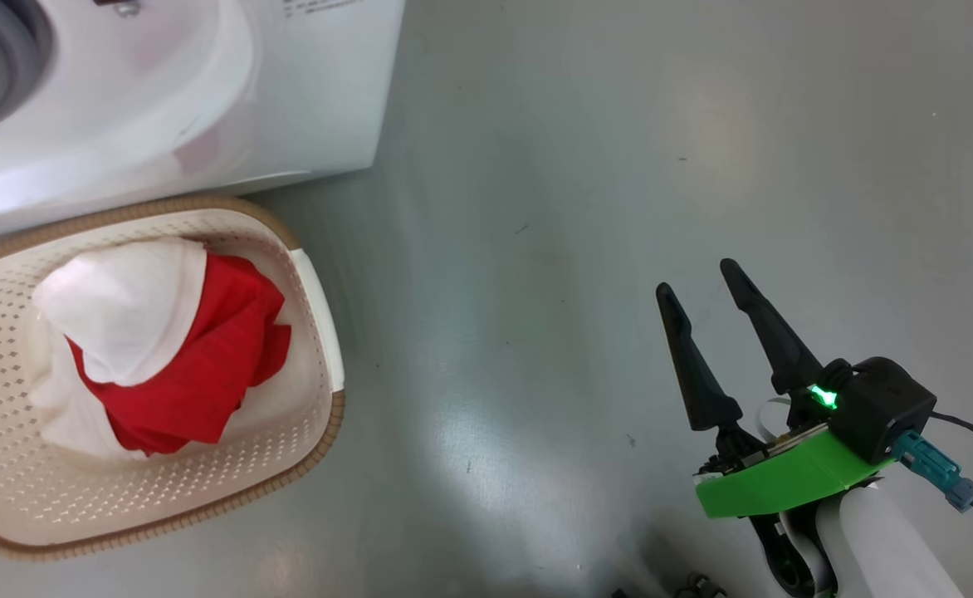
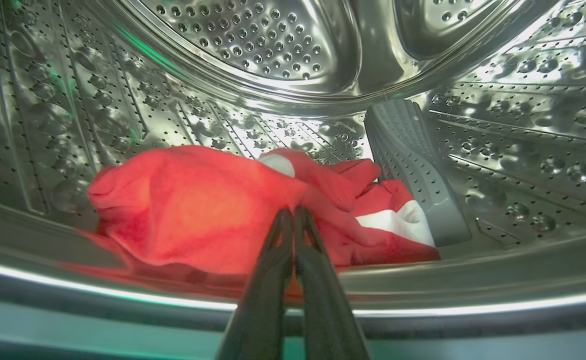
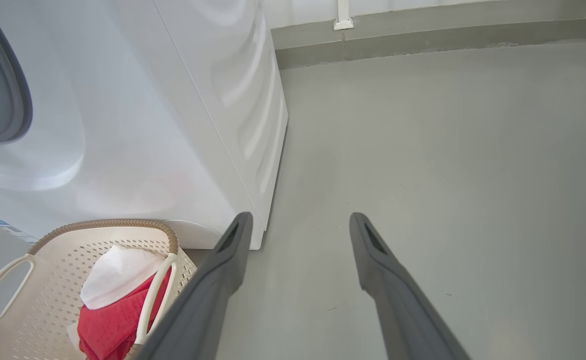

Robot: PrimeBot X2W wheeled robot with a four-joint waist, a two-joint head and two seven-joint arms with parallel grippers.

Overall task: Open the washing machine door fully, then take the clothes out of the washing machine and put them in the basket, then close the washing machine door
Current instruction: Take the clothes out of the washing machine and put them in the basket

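Unloading is under way: the left gripper [image 2: 293, 212] is pinched shut on the clothes [image 2: 193, 205] at its fingertips, inside the washing machine [image 2: 273, 50]. The next move is probably to draw them back to the basket [image 1: 287, 448]. The right gripper [image 1: 696, 276] is spread open.

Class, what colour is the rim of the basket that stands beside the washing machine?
The basket has a brown, woven-look rim, clearest in the head view.

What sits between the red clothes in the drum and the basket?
Just the drum's front lip, below the clothes. The left gripper is shut on them. The basket is open on top, part filled.
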